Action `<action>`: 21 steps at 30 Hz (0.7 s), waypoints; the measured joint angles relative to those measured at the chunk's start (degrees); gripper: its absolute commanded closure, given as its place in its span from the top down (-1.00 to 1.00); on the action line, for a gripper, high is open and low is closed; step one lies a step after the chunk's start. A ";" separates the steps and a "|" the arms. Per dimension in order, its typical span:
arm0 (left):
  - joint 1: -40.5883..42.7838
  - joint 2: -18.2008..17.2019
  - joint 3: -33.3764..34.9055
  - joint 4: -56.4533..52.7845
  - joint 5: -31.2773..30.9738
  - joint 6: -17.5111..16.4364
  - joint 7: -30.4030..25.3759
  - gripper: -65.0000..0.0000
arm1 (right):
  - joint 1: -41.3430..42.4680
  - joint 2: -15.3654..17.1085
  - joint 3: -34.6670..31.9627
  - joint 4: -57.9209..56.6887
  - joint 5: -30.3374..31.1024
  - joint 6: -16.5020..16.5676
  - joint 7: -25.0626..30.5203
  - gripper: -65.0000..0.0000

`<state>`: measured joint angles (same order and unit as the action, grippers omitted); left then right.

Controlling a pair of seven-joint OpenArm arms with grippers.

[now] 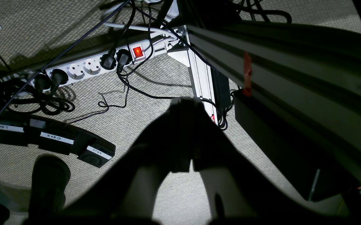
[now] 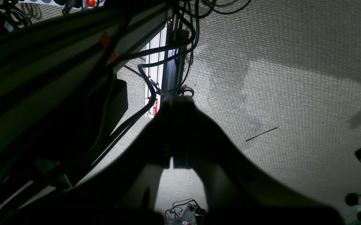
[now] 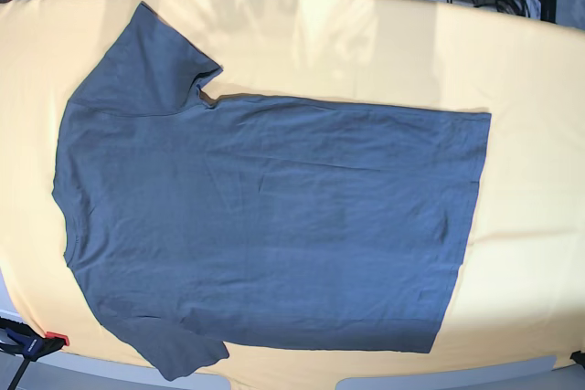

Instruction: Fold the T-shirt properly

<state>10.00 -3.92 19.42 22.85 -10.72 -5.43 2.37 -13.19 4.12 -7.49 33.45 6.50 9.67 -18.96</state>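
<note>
Both wrist views show only dark silhouettes of the left pincer point(image 1: 185, 107) and right pincer point(image 2: 179, 103), surface detail unreadable, and the yellow cloth point(image 3: 535, 198) is cropped at the base view's edges.

I see my left gripper point(image 1: 185, 107) pointing down toward the floor, jaws pressed together, dark in silhouette. My right gripper point(image 2: 177, 103) hangs the same way, jaws closed and empty. Neither arm shows in the base view.

Base view is bright and evenly lit; soft sunlit patches fall on the yellow cloth point(image 3: 366, 52) beyond the T-shirt point(image 3: 265, 226), edges bowed by lens distortion. Both wrist views are dim, each hand a blurred black silhouette against lit carpet point(image 2: 261, 93).
</note>
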 measured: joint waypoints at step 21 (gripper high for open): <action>0.61 0.09 0.00 1.92 0.52 -1.31 3.37 -1.00 | 0.07 0.00 -0.09 0.09 0.11 2.82 -3.41 -1.00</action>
<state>10.61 -3.84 19.42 24.77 -10.20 -6.74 5.74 -13.13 4.12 -7.57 33.54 6.61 12.49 -22.37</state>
